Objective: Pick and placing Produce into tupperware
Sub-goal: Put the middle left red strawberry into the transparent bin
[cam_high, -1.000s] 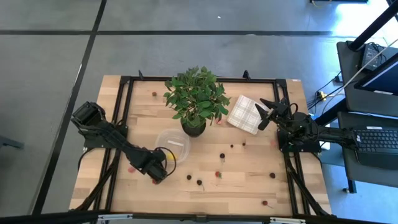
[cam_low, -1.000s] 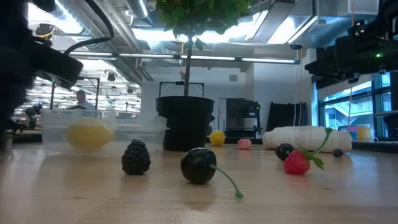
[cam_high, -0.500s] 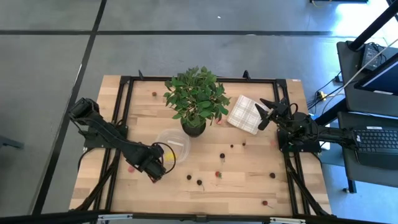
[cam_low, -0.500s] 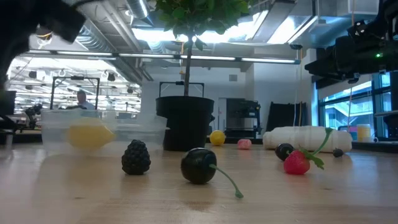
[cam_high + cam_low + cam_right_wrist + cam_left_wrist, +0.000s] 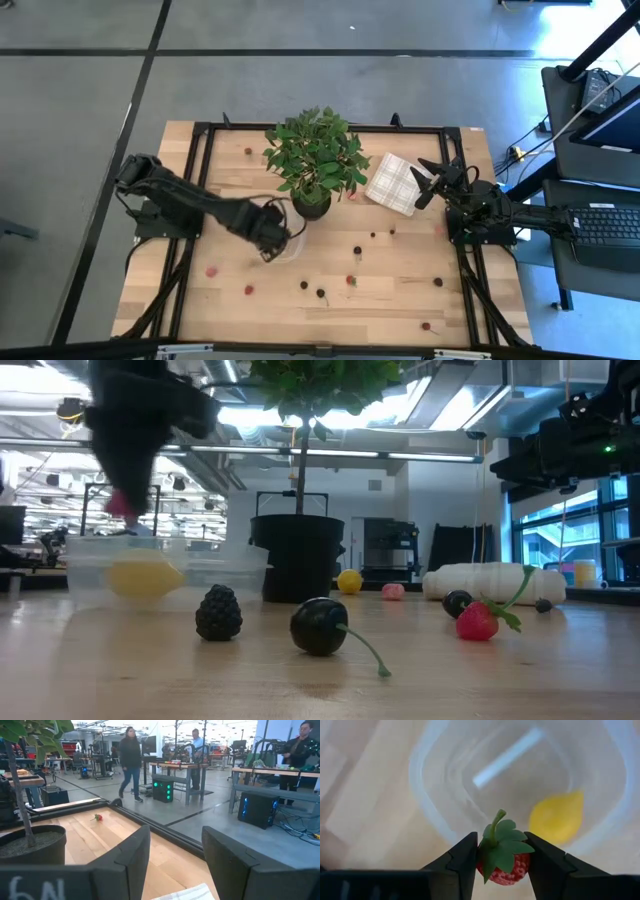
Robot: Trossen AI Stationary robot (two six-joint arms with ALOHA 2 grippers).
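The left end effector (image 5: 501, 856) is clamped on a strawberry (image 5: 503, 865), one finger pressed to each side of the fruit, its green leaves and stem standing up between them. It hangs over the tupperware (image 5: 427, 785), directly above the near rim. Inside the tupperware, beyond the fingers, lies a yellow lemon (image 5: 557, 817). In the high view the left end effector (image 5: 272, 240) sits over the tupperware (image 5: 292, 247), just beside the potted plant (image 5: 315, 160).

The right end effector (image 5: 428, 178) waits well away from the tupperware, at the far right side of the desk (image 5: 400, 300), next to a white checked cloth (image 5: 393, 183); its fingers (image 5: 125, 855) stand apart with nothing between them.

More fruit lies loose on the desk, well apart from both end effectors: a blackberry (image 5: 218, 612), a dark cherry (image 5: 318, 626) with a stem, and a second strawberry (image 5: 478, 620).
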